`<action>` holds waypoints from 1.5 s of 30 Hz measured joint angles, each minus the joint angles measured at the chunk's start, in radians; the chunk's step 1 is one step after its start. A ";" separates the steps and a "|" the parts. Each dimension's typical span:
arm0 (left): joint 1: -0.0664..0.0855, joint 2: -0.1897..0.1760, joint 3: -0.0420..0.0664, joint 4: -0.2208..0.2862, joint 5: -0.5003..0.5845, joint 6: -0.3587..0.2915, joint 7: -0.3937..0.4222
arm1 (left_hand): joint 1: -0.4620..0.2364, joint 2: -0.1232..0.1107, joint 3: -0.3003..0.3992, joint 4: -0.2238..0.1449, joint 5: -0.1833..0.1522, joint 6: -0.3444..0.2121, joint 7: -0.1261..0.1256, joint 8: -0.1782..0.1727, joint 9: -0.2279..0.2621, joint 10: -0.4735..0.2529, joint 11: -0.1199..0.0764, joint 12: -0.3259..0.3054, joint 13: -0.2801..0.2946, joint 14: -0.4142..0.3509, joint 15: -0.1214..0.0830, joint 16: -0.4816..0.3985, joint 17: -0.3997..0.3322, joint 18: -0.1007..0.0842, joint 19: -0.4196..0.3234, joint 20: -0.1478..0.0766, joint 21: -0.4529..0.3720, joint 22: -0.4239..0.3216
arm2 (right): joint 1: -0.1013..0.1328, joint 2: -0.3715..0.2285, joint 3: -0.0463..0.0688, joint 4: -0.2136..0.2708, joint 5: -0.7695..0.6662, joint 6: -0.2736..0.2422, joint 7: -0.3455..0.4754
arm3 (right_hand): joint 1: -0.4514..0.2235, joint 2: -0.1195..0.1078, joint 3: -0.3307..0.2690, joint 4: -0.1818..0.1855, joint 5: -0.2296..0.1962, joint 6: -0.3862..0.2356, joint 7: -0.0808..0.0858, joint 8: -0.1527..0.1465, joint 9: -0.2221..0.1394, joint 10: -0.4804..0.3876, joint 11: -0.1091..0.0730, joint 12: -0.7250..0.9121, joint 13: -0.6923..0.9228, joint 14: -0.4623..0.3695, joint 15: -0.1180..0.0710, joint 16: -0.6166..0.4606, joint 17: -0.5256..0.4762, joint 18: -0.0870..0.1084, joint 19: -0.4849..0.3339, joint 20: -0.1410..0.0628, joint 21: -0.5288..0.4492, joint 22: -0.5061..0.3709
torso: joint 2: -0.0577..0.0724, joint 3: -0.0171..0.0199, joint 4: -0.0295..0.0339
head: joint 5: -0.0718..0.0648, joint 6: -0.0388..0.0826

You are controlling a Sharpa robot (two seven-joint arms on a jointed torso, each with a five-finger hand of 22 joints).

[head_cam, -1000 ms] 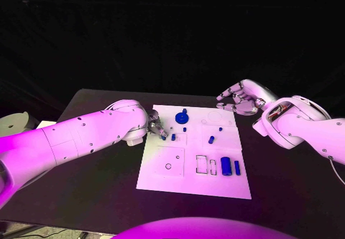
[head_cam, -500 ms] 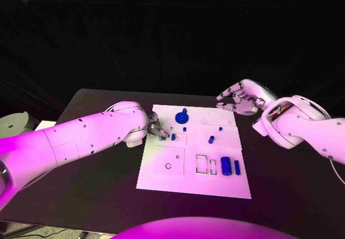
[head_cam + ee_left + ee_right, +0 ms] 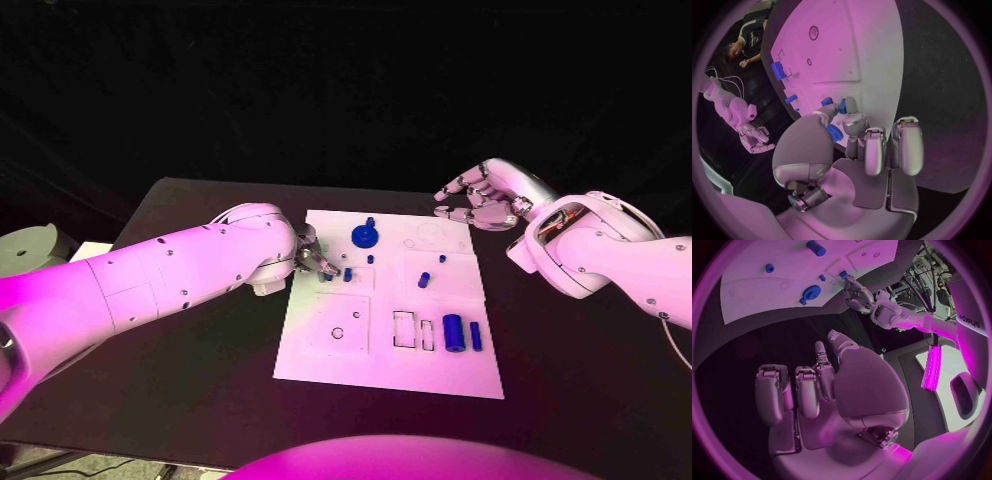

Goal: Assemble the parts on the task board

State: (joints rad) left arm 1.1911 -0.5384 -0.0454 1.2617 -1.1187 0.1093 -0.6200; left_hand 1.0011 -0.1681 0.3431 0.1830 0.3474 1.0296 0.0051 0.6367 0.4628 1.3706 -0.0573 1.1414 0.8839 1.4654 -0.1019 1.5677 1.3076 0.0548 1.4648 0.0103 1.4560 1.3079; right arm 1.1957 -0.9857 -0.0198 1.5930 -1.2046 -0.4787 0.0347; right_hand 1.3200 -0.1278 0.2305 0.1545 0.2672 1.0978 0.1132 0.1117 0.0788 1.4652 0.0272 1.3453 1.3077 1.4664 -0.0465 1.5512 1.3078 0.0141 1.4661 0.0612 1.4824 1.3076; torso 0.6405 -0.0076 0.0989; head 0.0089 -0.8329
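The task board [image 3: 387, 340] lies flat in the middle of the black table [image 3: 188, 340], long axis running away from the robot. The left arm [image 3: 144, 280] reaches in over the board's left edge; the right arm [image 3: 606, 255] hangs off the far right corner, well apart from the parts.

The left hand [image 3: 316, 261] sits at the board's left edge. In the left wrist view its fingers [image 3: 856, 121] close around a small blue part [image 3: 834, 133], with the fingertips just beside one further blue piece at that edge. The part's long axis cannot be read reliably; it appears to point down toward the board. The right hand [image 3: 482, 204] holds nothing, fingers loosely curled but apart.

The blue gear [image 3: 366, 236] stands near the far edge, just beyond the left hand. The large blue cylinder [image 3: 454, 333] and a slim blue bar [image 3: 476, 336] lie side by side in the near right area, long axes along the board.

The left hand is the nearer hand for the coming placement.

Compared with the earlier frames, the left hand has shifted slightly to the right; the right hand is unchanged.
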 measured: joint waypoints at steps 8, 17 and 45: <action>-0.002 -0.017 0.002 0.010 0.004 -0.030 -0.001 | -0.020 0.013 -0.148 0.082 -0.142 -0.001 0.001 -0.011 0.003 0.000 0.000 0.000 -0.008 0.000 0.000 0.000 0.000 0.000 0.000 0.000 0.004 0.000 | 0.000 0.001 0.000 -0.001 0.000 0.000 0.000 | 0.000 0.000 0.000 0.000 0.000 0.000 0.000 0.000 0.000 0.000 0.000 0.000 0.000 0.000 0.000 0.000 0.000 0.000 0.000 0.000 0.000 0.000 | 0.000 -0.0005 0.0002 | -0.001 0.001; -0.003 -0.036 0.007 0.013 0.051 -0.125 0.022 | -0.035 0.049 -0.251 0.110 -0.156 -0.015 0.014 -0.028 -0.006 -0.016 0.009 -0.013 -0.023 0.000 0.000 0.000 0.000 0.000 0.000 0.000 -0.020 0.000 | 0.000 0.002 0.000 -0.003 0.000 0.002 0.000 | 0.000 0.000 0.000 0.000 0.006 0.000 0.000 0.000 -0.001 0.000 0.000 0.000 0.000 0.000 0.000 0.000 0.000 0.000 0.000 0.000 0.000 0.000 | 0.000 -0.0007 -0.0003 | -0.005 0.006; 0.006 0.044 0.013 -0.051 -0.011 -0.284 0.539 | 0.444 0.024 -0.056 -0.118 -0.215 -0.204 0.146 -0.291 -0.254 -0.446 0.146 -0.662 -0.665 -0.264 0.113 -0.659 -0.640 0.125 -0.299 0.097 -0.837 -0.715 | -0.005 0.011 0.000 -0.012 0.000 0.004 0.001 | 0.000 0.000 0.000 0.000 0.006 0.000 0.000 0.000 -0.001 0.000 0.000 0.000 0.000 0.000 0.000 0.000 0.000 0.000 0.000 0.000 0.000 0.000 | 0.000 0.0008 -0.0022 | -0.026 0.025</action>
State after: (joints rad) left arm 1.1974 -0.4948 -0.0324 1.2109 -1.1292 -0.1752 -0.0814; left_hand 1.4453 -0.1443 0.2867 0.0654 0.1323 0.8257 0.1514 0.3460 0.2091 0.9244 0.0888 0.4791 0.2185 1.2012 0.0108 0.9089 0.6680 0.1798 1.1655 0.1077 0.6193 0.5934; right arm 1.1910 -0.9746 -0.0198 1.5806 -1.2044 -0.4746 0.0354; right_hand 1.3200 -0.1278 0.2305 0.1544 0.2731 1.0978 0.1132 0.1117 0.0782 1.4652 0.0272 1.3453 1.3077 1.4664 -0.0465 1.5512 1.3074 0.0141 1.4661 0.0612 1.4824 1.3081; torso 0.6407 -0.0068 0.0967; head -0.0170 -0.8083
